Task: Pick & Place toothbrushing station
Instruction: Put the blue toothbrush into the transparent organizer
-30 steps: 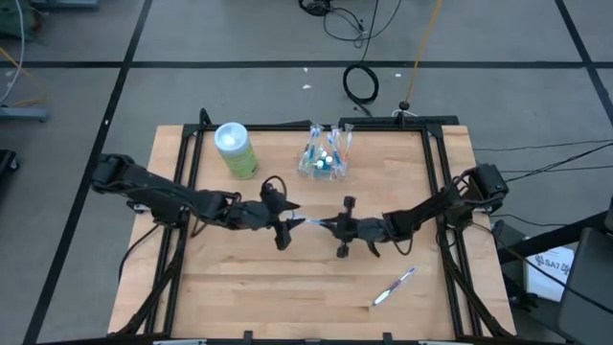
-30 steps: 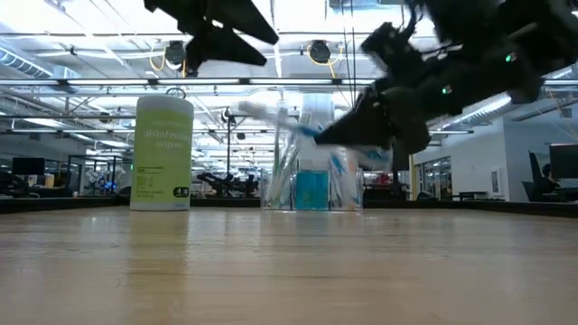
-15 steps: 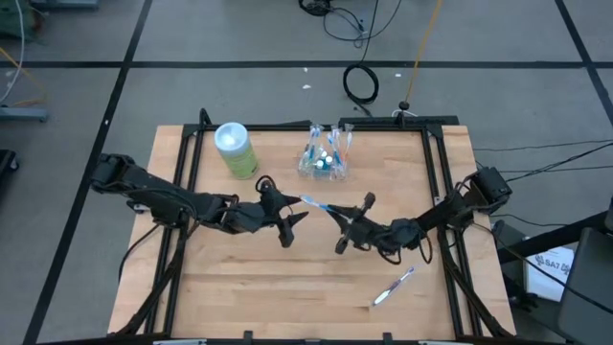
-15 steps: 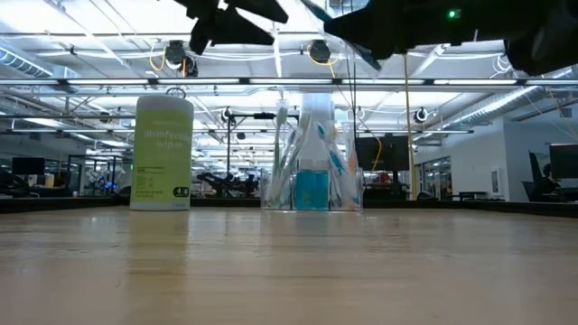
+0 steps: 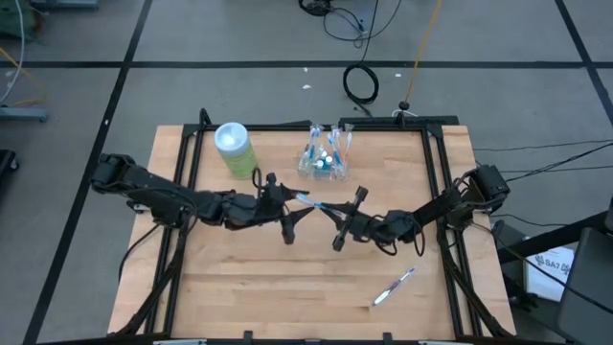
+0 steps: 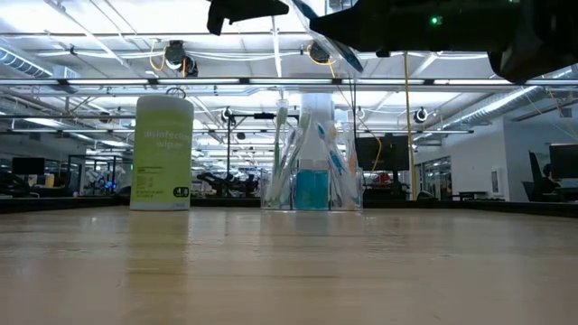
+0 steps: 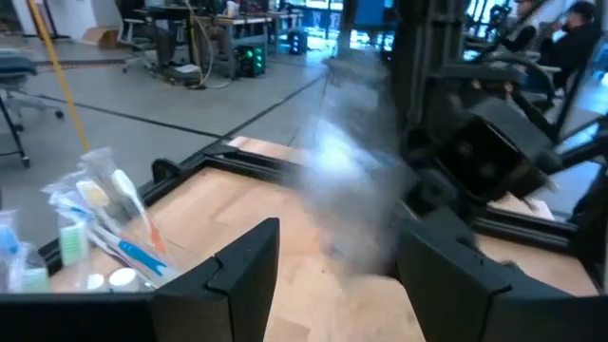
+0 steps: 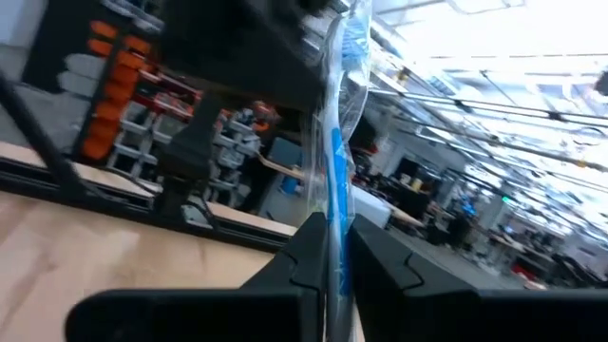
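Observation:
A clear cup (image 5: pixel 324 159) holding several toothbrushes and small tubes stands at the far middle of the table; it also shows in the low view (image 6: pixel 312 167) and the left wrist view (image 7: pixel 95 228). My right gripper (image 5: pixel 342 223) is shut on a blue toothbrush (image 5: pixel 313 203) in a clear wrapper, high above the table's middle. The toothbrush's free end reaches toward my left gripper (image 5: pixel 289 213), which is open (image 7: pixel 332 275). That end shows blurred ahead of the left fingers, apart from them. A pinkish-white toothbrush (image 5: pixel 393 286) lies flat on the table at the near right. My right gripper pinches the wrapped toothbrush near its middle (image 8: pixel 332 220) between its two fingers. The fingers come from the table's right, slanting toward the far left. The toothbrush (image 8: pixel 338 133) sticks out ahead along the fingers, lifted clear of the table and slanting (image 6: pixel 341 52).
A green canister (image 5: pixel 236 149) with a pale blue lid stands at the far left (image 6: pixel 163 153). Black frame rails (image 5: pixel 188 163) run along the table's left, right and far edges. Bare wood (image 5: pixel 287 278) lies in front of both grippers.
My right gripper has risen and turned, so the toothbrush, level before, now slants toward the far left. My left gripper has risen too and gone a little toward the far edge. In the low view both have gone up to the picture's top.

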Motion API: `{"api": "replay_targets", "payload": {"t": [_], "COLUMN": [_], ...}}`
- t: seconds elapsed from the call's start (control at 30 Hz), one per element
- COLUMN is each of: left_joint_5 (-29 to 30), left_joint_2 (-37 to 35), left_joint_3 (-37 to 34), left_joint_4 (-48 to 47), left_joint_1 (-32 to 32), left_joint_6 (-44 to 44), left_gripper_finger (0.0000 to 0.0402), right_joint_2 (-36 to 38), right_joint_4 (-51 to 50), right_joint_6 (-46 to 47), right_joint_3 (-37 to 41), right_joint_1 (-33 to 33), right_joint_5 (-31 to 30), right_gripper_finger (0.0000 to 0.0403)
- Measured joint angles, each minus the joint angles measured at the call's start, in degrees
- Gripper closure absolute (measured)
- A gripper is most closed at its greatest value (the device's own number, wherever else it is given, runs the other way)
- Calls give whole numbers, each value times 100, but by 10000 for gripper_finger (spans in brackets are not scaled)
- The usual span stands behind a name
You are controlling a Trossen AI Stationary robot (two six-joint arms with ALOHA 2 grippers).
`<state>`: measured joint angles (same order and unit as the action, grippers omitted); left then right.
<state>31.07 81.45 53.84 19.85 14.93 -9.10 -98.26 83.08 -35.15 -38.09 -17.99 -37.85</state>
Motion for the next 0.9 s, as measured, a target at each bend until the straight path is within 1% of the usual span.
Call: {"api": "replay_targets", "payload": {"t": [0.1, 0.33, 0.53, 0.63, 0.9], "left_joint_5": [-1, -17, -11, -14, -48], "left_joint_2": [-2, -2, -2, -2, -2], "left_joint_3": [2, 2, 2, 2, 2], "left_joint_4": [40, 18, 9, 10, 9], "left_joint_1": [-99, -183, -178, -178, -174], "left_joint_6": [-47, -243, -205, -84, -10], "left_gripper_finger": [188, 188, 192, 217, 316], "right_joint_2": [0, 0, 0, 0, 0], "right_joint_4": [-4, 20, 21, 16, -41], "right_joint_6": [2, 3, 4, 4, 6], "right_joint_3": [0, 0, 0, 0, 0], "right_joint_1": [4, 35, 67, 70, 72], "right_joint_5": [205, 196, 197, 193, 167], "right_gripper_finger": [381, 380, 380, 380, 379]}}
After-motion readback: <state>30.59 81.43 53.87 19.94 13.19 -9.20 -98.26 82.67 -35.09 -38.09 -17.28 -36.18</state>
